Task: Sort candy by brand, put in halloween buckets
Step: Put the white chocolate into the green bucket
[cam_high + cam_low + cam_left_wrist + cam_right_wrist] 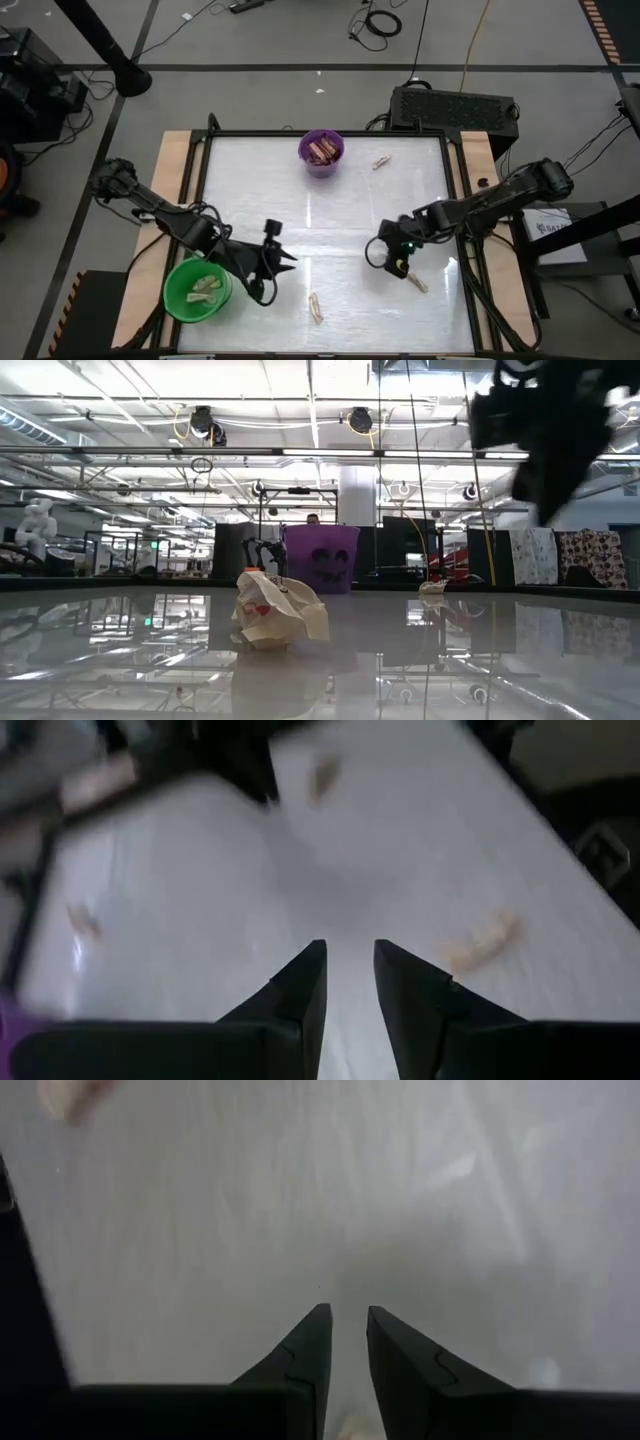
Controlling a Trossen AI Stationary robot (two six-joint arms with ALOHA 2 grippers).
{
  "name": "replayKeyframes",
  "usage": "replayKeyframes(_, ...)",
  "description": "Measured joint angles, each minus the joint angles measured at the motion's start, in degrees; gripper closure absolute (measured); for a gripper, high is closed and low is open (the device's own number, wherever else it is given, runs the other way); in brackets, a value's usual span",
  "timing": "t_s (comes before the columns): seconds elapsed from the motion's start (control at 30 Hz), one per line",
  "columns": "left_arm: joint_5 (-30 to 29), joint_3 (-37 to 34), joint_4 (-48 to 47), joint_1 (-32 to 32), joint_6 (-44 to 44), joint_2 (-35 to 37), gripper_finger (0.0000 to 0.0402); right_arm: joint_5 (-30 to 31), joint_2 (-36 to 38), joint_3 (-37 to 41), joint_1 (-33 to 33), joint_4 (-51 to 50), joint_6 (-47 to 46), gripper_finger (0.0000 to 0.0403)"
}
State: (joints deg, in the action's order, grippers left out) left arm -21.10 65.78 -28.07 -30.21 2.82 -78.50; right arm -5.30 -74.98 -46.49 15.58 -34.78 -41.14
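Left gripper point(288, 258): hovering just right of the green bucket, fingers a narrow slit apart, nothing between them.
Right gripper point(378, 250): right of centre over the table point(330, 215), fingers parted by a narrow gap, nothing held.
Green bucket point(197, 290): near-left corner, pale twists inside.
Purple bucket point(321, 152): far edge, centre, brown bars inside.
Loose candy: one pale twist point(316, 307) near centre, another point(381, 161) right of the purple bucket, a third point(416, 282) near the right gripper.

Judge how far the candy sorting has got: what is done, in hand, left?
Done: brown bars sit in the purple bucket, pale pieces in the green bucket. In hand: nothing; both claws, left and right, carry nothing. Left: three pale candies on the table.
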Motion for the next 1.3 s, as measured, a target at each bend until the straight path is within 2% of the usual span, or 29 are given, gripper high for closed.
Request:
replayKeyframes(0.13, 0.06, -1.25, 6.47, 1.32, 7.32, -2.63, 0.0307, -4.29, 0.0, -0.32, 3.94, -7.0, -11.41, 0.0342)
replayKeyframes(0.3, 2.72, -6.41, 18.63, 4.14, 14.45, -8.25, 0.0307, -4.35, 0.0, -0.28, 8.68, -13.87, -20.98, 0.0342)
replayKeyframes(0.47, 13.47, -10.9, 35.76, 8.04, 17.54, -13.85, 0.0307, -5.0, -0.04, -0.25, 12.64, -14.23, -24.53, 0.0341)
replayKeyframes(0.6, 20.87, -13.15, 43.91, 10.78, 17.16, -17.33, 0.0307, -4.75, -0.62, -0.25, 16.54, -13.79, -26.92, 0.0337)
replayKeyframes(0.77, 24.11, -13.37, 47.72, 12.12, 17.01, -19.41, 0.0307, -2.11, -2.16, -0.23, 19.68, -13.74, -28.44, 0.0296)
replayKeyframes(1.03, 24.52, -13.4, 48.23, 12.19, 15.73, -19.54, 0.0307, -2.34, -6.71, -0.07, 19.53, -13.6, -28.24, 0.0205)
replayKeyframes(1.17, 24.55, -13.39, 48.08, 12.19, 15.48, -19.54, 0.0307, -2.86, -9.54, -0.04, 19.47, -13.71, -25.22, 0.0188)
replayKeyframes(1.3, 24.55, -13.4, 48.11, 12.19, 15.46, -19.54, 0.0307, -4.0, -11.35, 0.03, 18.89, -13.56, -22.61, 0.0196)
